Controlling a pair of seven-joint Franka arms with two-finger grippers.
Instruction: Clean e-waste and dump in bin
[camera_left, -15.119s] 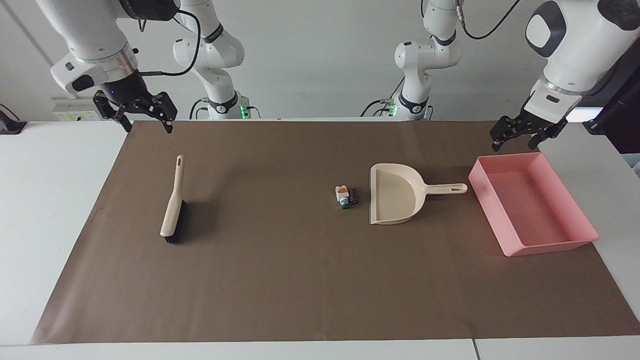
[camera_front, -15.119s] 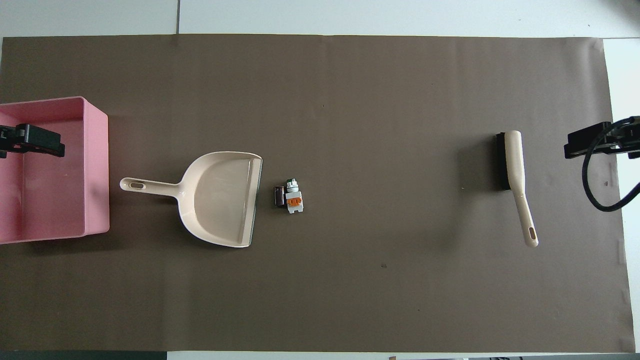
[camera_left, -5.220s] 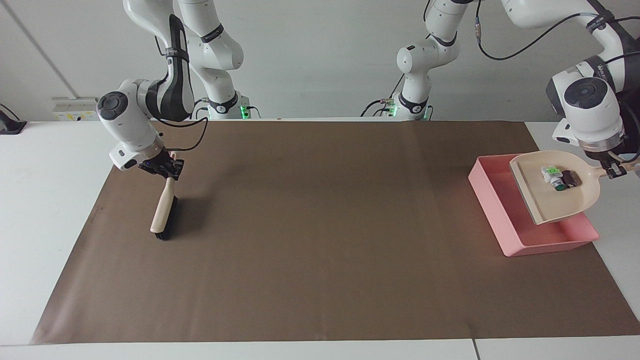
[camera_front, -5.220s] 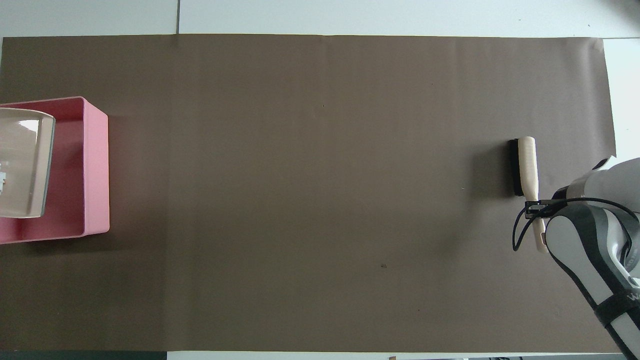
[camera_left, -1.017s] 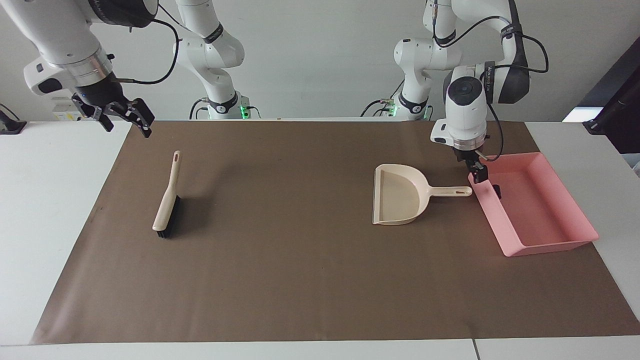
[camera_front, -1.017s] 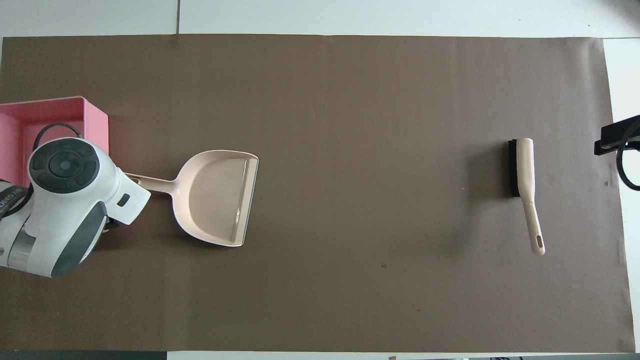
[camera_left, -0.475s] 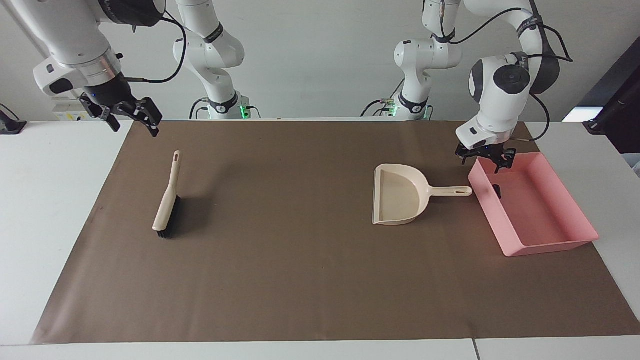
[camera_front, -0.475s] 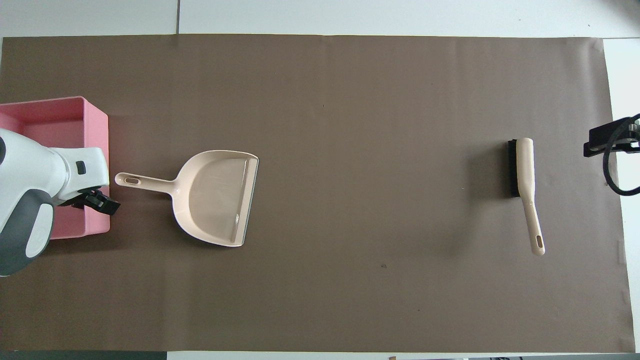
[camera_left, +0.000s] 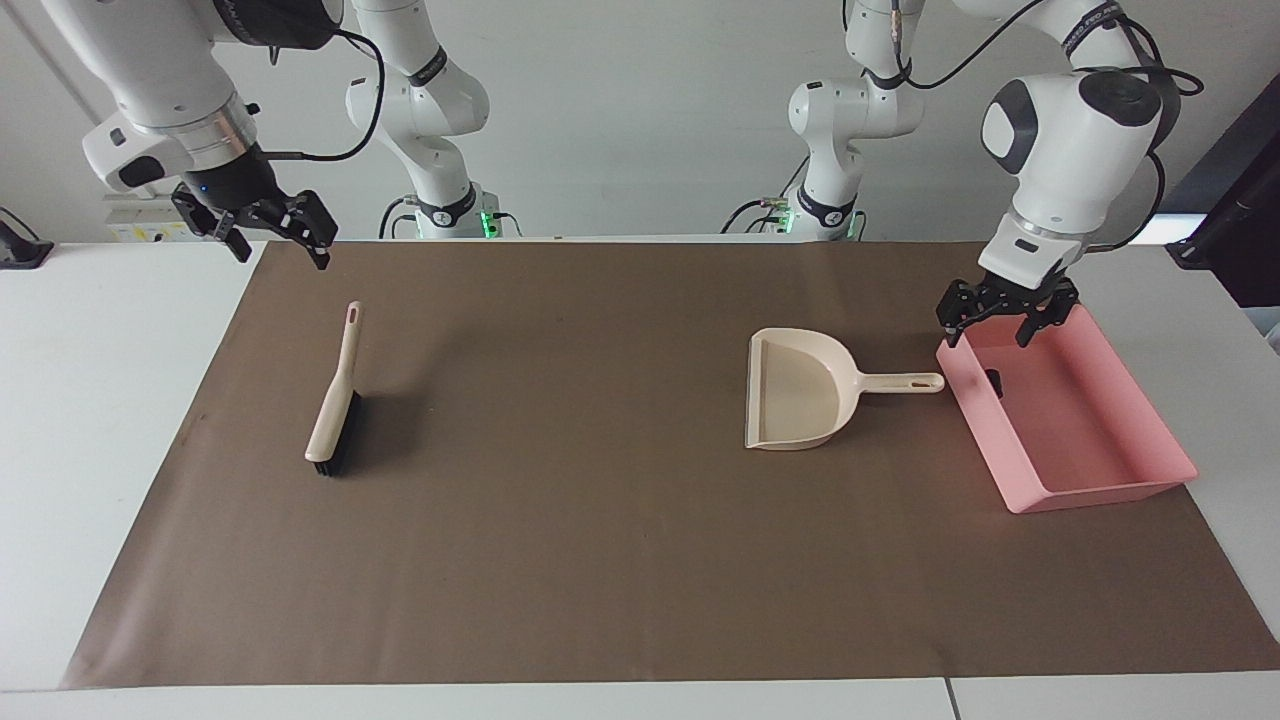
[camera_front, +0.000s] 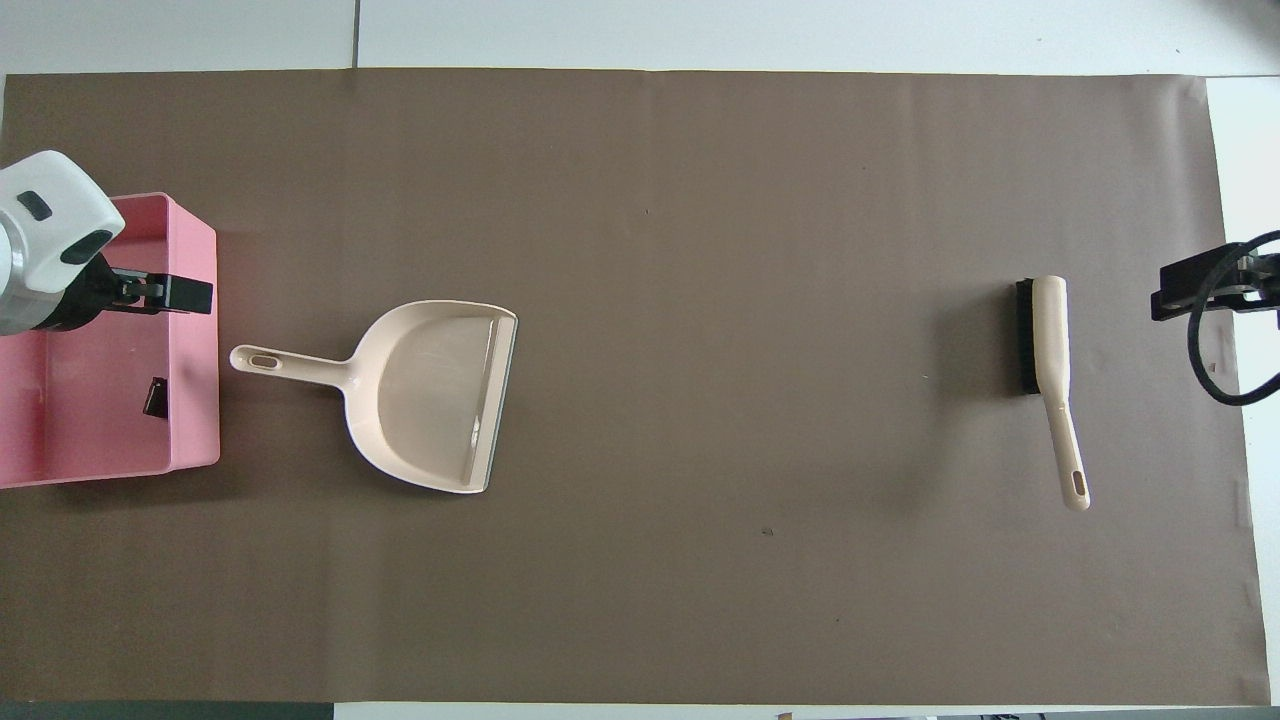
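The brown mat (camera_left: 600, 520) covers most of the white table (camera_left: 100, 400), with a pale wall at the robots' end. The pink bin (camera_left: 1090, 460) sits under the left gripper (camera_left: 1003, 322), which hangs over its rim spread wide, holding nothing. Just beside the bin toward the right arm's end lies the beige dustpan (camera_left: 800, 390). The brush (camera_left: 335, 410) rests near the right gripper (camera_left: 268, 232), which waits released over the mat's corner. Of the e-waste, only a dark cylinder (camera_front: 155, 397) shows, inside the bin.
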